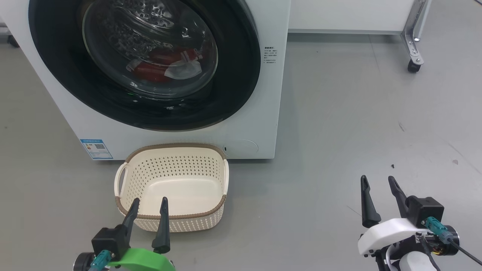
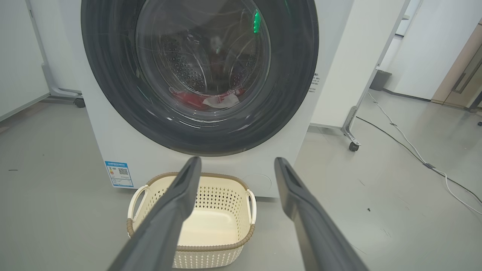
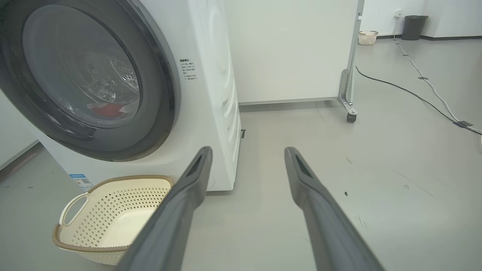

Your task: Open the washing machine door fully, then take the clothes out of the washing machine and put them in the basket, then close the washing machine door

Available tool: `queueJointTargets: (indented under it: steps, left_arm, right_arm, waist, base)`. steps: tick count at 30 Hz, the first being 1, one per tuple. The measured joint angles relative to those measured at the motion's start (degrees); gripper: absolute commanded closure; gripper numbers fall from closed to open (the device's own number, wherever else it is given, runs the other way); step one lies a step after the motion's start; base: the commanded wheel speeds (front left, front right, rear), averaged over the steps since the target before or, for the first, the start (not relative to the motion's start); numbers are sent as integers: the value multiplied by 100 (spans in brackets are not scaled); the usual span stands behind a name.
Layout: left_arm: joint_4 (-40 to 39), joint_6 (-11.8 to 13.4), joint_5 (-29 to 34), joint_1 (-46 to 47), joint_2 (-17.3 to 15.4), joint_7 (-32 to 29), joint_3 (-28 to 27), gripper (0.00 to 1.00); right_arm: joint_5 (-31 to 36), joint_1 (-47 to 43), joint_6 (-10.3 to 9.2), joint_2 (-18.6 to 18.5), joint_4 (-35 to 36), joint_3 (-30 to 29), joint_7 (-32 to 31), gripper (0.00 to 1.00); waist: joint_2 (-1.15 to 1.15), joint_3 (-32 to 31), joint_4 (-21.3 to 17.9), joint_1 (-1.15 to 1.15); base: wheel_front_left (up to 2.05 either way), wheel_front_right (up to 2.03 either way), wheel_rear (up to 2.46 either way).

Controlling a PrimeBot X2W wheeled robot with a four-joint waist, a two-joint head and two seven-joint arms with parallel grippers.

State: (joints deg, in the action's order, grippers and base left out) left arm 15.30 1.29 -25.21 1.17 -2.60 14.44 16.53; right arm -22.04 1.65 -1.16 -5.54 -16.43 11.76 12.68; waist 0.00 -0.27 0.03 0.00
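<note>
While the washing machine door (image 1: pixel 241 67) is sitting shut against the washing machine (image 1: pixel 263 128), the clothes (image 1: pixel 154 71) are lying behind its glass at the bottom of the drum, red fabric with a whitish piece beside it. The basket (image 1: pixel 177 147) is standing on the grey floor (image 1: pixel 339 131) just in front of the machine, below the door. The left gripper (image 1: pixel 150 199) is hovering by the basket's near rim, its fingers spread apart and holding nothing, with the door and the clothes lying well beyond it. The right gripper (image 1: pixel 377 177) is hanging over bare floor, well to the right of the basket and the machine, its fingers likewise standing apart and gripping nothing.
</note>
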Motion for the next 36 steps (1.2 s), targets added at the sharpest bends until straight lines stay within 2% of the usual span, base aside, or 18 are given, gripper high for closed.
queueJointTargets:
  steps: [12, 24, 25, 27, 28, 36]
  left_arm:
    - [-38, 0, 3, 46, -1, 0, 52, 0]
    - [-264, 49, 9, 297, 0, 0, 189, 0]
    - [-294, 51, 9, 349, 0, 0, 204, 0]
    - [-375, 52, 9, 453, 0, 0, 216, 0]
    - [-426, 52, 9, 504, 0, 0, 224, 0]
    - [-557, 69, -8, 792, 3, 0, 426, 0]
  right_arm:
    - [-1, 92, 10, 1, 130, -36, 33, 0]
    - [-932, 536, 412, 112, 408, -457, 63, 0]
    - [-1029, 618, 442, 112, 428, -479, 19, 25]
    - [-1085, 795, 465, 104, 459, -520, -66, 95]
    - [-1114, 896, 503, 87, 477, -535, -122, 100]
    - [-1924, 1889, 615, -37, 727, -960, -644, 100]
  waist:
    - [0, 118, 60, 0]
    - [0, 620, 222, 0]
    - [0, 680, 243, 0]
    - [0, 806, 287, 0]
    - [0, 874, 311, 0]
    - [0, 1456, 531, 0]
  base:
    - [0, 0, 0]
    - [0, 0, 0]
    - [0, 0, 0]
    - [0, 0, 0]
    - [0, 0, 0]
    - [0, 0, 0]
